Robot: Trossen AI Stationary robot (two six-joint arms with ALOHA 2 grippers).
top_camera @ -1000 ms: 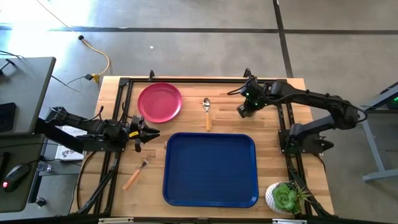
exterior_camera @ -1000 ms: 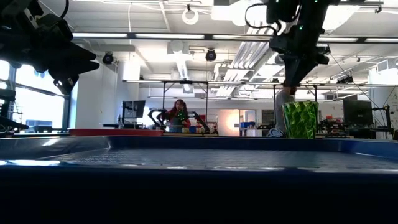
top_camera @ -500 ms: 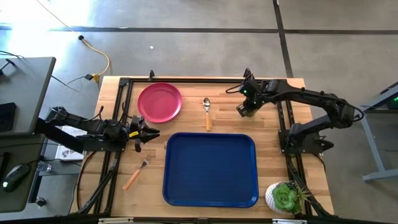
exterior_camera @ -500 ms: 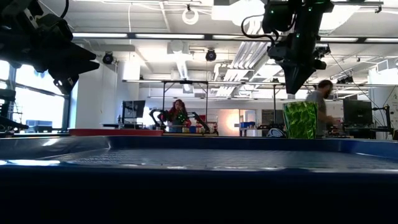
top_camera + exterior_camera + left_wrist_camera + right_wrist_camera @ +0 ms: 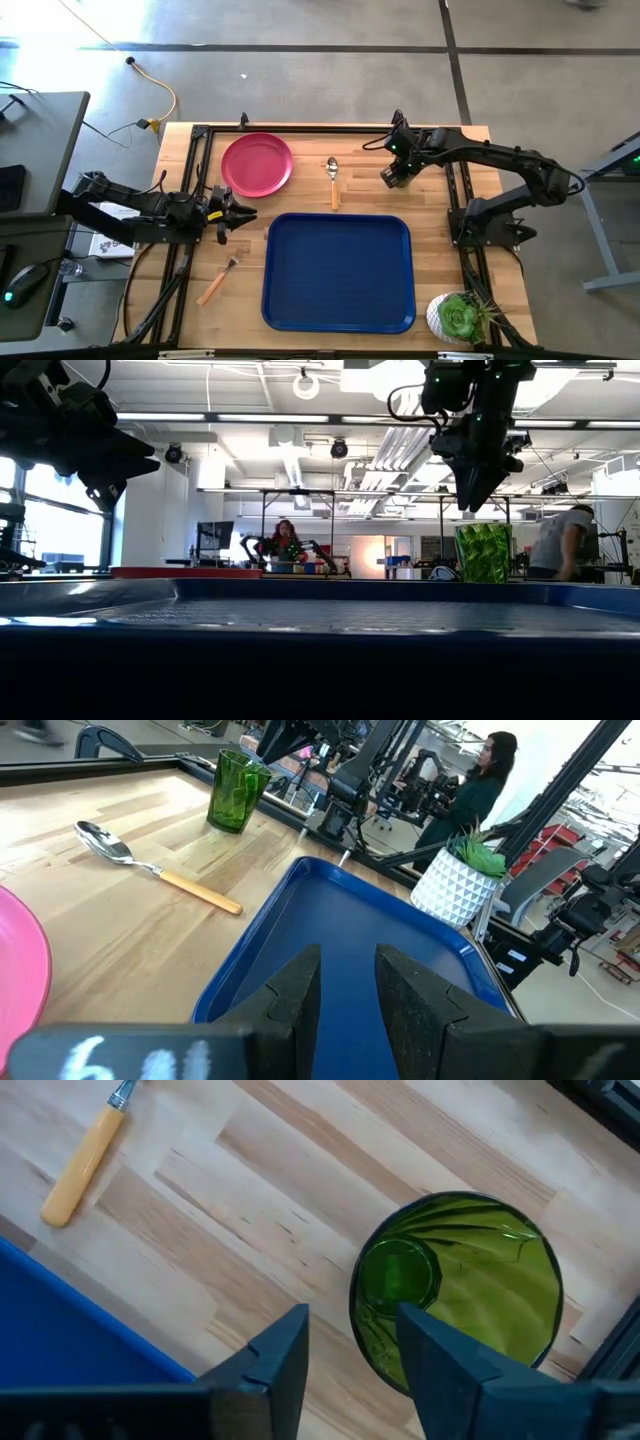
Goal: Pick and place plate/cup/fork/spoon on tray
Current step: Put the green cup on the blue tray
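Since a second ago our right claw (image 5: 345, 1345) slid over the cup (image 5: 455, 1290), fingers parted; looks light, slick, grab its rim.

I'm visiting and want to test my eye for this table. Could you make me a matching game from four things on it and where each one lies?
Things:
1. plate
2. spoon
3. fork
4. cup

Places:
A. left of the tray, near the table's front
B. directly below the right gripper
C. far left corner area of the table
D. just beyond the tray's far rim

Pairs: 1-C, 2-D, 3-A, 4-B
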